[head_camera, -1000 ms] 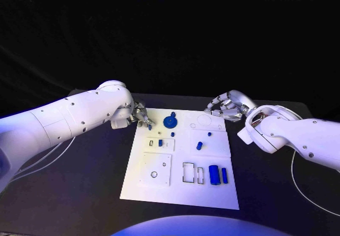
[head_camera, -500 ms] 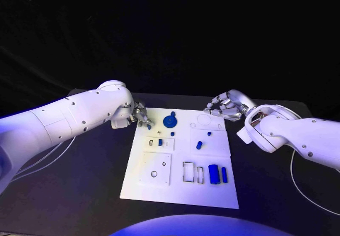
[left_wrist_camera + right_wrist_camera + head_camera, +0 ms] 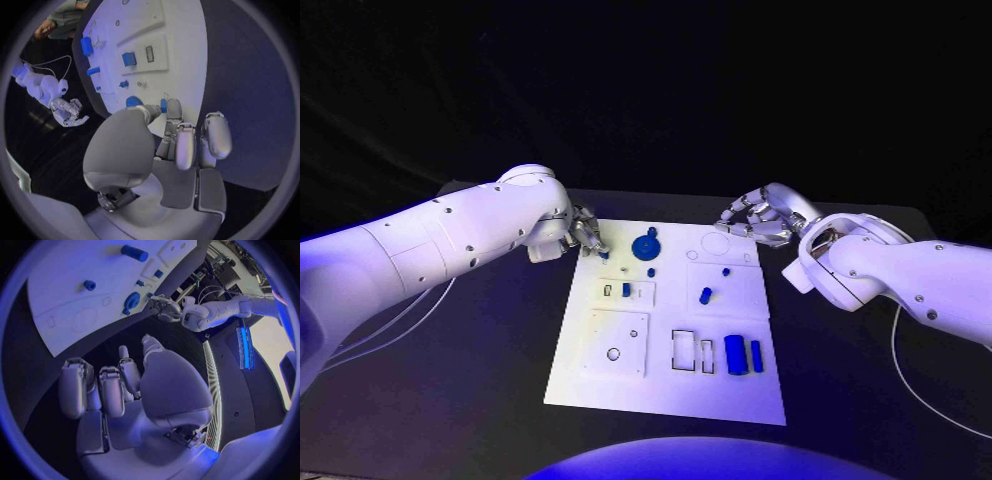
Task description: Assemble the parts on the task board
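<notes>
Left hand at board's far left corner, fingertips pinching small blue part, round part just beside; right hand curled empty off far right corner.

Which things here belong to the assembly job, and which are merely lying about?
Belonging to the job:
white rectangular task board
round blue disc part
pair of blue cylinder parts
small blue peg parts

Lying about:
black table
thin white cable
</notes>
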Robot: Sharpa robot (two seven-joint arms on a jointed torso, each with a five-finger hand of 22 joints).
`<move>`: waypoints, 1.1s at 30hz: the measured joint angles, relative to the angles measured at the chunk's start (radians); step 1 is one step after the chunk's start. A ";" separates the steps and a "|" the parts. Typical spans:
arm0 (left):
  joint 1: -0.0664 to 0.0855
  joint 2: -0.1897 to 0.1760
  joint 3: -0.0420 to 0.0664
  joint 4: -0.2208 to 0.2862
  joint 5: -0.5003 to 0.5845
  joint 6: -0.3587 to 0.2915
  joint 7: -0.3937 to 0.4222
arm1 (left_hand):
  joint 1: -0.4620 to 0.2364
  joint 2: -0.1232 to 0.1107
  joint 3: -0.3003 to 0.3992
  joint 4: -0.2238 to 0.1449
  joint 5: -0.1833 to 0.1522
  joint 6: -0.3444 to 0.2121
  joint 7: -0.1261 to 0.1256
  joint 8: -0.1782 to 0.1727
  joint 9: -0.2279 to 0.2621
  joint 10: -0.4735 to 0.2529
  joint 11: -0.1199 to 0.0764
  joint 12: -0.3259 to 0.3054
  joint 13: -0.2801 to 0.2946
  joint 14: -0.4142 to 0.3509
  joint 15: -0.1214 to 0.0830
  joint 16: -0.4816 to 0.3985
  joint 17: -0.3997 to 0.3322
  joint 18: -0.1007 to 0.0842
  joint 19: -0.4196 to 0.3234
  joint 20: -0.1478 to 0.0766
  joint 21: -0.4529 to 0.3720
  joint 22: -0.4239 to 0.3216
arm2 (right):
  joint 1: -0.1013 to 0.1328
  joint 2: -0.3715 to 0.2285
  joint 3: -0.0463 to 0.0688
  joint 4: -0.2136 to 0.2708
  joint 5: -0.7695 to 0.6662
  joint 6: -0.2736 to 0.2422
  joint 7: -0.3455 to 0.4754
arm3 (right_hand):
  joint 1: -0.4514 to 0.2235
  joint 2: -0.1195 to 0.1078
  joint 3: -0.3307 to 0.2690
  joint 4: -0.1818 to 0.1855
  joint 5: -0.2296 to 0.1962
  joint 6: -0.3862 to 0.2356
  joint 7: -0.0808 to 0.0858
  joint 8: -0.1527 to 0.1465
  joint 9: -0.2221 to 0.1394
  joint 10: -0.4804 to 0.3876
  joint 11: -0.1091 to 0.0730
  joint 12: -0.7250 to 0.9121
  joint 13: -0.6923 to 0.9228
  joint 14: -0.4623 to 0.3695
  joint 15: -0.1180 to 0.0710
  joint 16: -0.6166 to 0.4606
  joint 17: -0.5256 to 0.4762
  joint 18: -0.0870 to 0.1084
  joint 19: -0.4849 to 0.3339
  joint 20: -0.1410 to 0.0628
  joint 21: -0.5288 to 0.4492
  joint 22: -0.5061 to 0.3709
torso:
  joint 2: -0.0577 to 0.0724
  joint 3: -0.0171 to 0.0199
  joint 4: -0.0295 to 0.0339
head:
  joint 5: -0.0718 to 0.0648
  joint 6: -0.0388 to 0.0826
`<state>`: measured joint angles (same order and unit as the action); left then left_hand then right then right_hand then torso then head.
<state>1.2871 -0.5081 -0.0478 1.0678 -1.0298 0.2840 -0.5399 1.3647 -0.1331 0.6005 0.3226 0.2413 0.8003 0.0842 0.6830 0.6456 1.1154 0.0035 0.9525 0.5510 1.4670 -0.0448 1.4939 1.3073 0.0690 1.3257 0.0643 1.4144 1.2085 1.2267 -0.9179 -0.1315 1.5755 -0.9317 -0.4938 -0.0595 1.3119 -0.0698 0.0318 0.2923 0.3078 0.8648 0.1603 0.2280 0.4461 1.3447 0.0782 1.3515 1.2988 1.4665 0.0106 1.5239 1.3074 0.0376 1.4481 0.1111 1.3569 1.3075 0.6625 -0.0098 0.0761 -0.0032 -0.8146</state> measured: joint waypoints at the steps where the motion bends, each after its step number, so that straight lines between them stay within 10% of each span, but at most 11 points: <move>1: 0.000 -0.001 0.000 0.001 0.004 -0.003 0.000 | 0.000 0.000 0.002 0.002 0.000 -0.004 -0.001 0.000 0.000 0.002 0.002 0.001 0.003 0.000 0.000 0.000 0.000 0.000 0.000 0.000 0.000 0.000 | 0.000 0.000 0.000 0.000 0.000 0.000 0.000 | 0.000 0.000 0.000 0.000 0.000 0.000 0.000 0.000 0.000 0.000 0.000 0.000 0.000 0.000 0.000 0.000 0.000 0.000 0.000 0.000 0.000 0.000 | 0.000 0.0001 0.0001 | 0.000 0.000; 16: -0.008 -0.114 0.006 0.146 0.077 -0.066 0.001 | -0.025 -0.041 0.062 -0.015 0.000 -0.009 0.002 0.053 0.000 0.035 -0.001 0.047 0.054 -0.001 -0.006 0.004 0.000 0.000 0.004 -0.004 0.004 0.011 | 0.000 -0.007 0.000 0.002 -0.001 0.004 -0.001 | 0.000 0.000 0.000 0.000 0.000 0.000 0.000 0.000 0.000 0.000 0.000 0.000 0.002 0.000 0.000 0.000 0.000 0.000 0.000 0.000 0.000 0.000 | -0.002 0.0015 0.0034 | 0.005 0.000; 33: -0.053 -0.240 0.004 0.373 0.056 -0.213 0.054 | -0.062 -0.078 0.110 -0.003 0.006 -0.005 -0.002 0.104 0.000 0.078 -0.012 0.077 0.098 0.000 -0.014 0.009 0.000 0.000 0.022 -0.014 0.017 0.038 | -0.011 -0.009 0.000 -0.003 0.002 0.002 0.003 | 0.000 0.000 0.000 0.000 0.000 0.000 0.000 0.004 0.000 -0.004 0.000 0.000 -0.004 0.000 0.000 -0.004 0.000 0.000 -0.002 0.002 -0.009 0.001 | -0.008 -0.0004 0.0077 | 0.006 -0.007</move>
<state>1.2343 -0.7485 -0.0434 1.4405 -0.9733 0.0710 -0.4857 1.3026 -0.2109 0.7109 0.3198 0.2477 0.7955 0.0818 0.7875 0.6456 1.1932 -0.0087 1.0300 0.6487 1.4668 -0.0590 1.5025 1.3073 0.0689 1.3474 0.0501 1.4310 1.2462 1.2157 -0.9273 -0.1316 1.5728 -0.9295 -0.4918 -0.0569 1.3120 -0.0698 0.0318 0.2923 0.3078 0.8648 0.1603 0.2319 0.4462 1.3405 0.0783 1.3515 1.2944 1.4665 0.0107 1.5198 1.3074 0.0376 1.4461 0.1132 1.3482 1.3081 0.6543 -0.0102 0.0838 0.0031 -0.8218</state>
